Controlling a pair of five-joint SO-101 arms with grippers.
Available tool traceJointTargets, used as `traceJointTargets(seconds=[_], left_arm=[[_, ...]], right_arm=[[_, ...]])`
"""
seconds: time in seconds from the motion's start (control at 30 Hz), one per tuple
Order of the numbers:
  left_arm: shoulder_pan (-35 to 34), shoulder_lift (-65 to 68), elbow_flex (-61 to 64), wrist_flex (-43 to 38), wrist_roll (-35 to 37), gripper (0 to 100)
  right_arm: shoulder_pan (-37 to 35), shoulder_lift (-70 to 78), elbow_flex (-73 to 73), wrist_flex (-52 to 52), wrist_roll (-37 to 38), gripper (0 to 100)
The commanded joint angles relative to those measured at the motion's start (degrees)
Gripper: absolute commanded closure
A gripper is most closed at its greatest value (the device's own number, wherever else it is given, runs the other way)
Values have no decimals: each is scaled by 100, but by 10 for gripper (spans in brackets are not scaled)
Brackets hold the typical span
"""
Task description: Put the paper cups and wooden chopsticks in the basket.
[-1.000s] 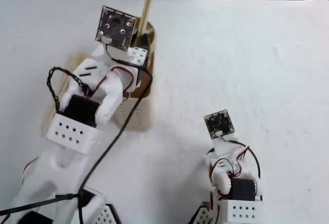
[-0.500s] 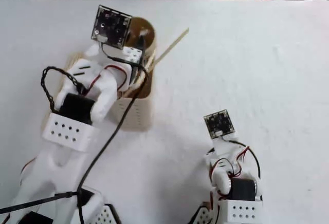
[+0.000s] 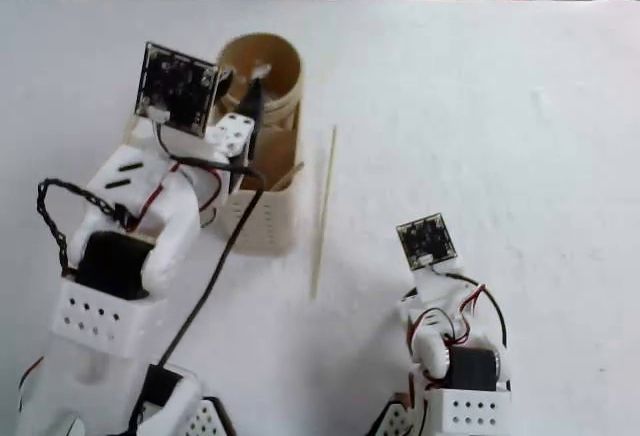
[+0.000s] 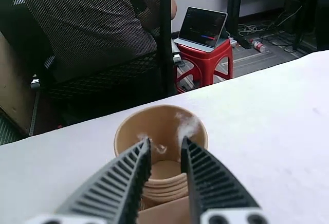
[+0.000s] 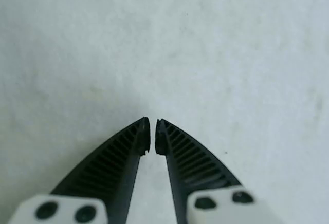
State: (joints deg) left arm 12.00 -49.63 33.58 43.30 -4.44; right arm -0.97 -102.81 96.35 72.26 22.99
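Note:
Stacked brown paper cups (image 3: 262, 56) stand in the far end of the pale basket (image 3: 262, 224). My left gripper (image 3: 250, 96) hovers just over the near rim of the cups (image 4: 160, 129), open by a narrow gap with nothing between its fingers (image 4: 134, 168). One wooden chopstick (image 3: 322, 211) lies flat on the table right of the basket, apart from it. A short tan stick end (image 3: 291, 170) pokes over the basket's right rim. My right gripper (image 5: 152, 125) is shut and empty above bare white table.
The right arm (image 3: 450, 356) sits folded near the front edge, right of the fallen chopstick. The table's far edge runs just behind the cups. Open white surface lies to the right.
The left gripper held chopsticks upright over the basket, then they tipped out to the right. One now lies on the table. The left arm drew back leftward; the right arm stayed still.

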Motion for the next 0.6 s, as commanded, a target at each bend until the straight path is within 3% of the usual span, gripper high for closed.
traceJointTargets(seconds=[0.0,0.13,0.57], left_arm=[[-57,-418,141,18,-70,890],[-13,-743,352,114,-527,890],[-66,-1138,62,774,-580,891]], right_arm=[[31,-40,53,40,44,964],[31,-40,53,40,44,964],[31,-40,53,40,44,964]])
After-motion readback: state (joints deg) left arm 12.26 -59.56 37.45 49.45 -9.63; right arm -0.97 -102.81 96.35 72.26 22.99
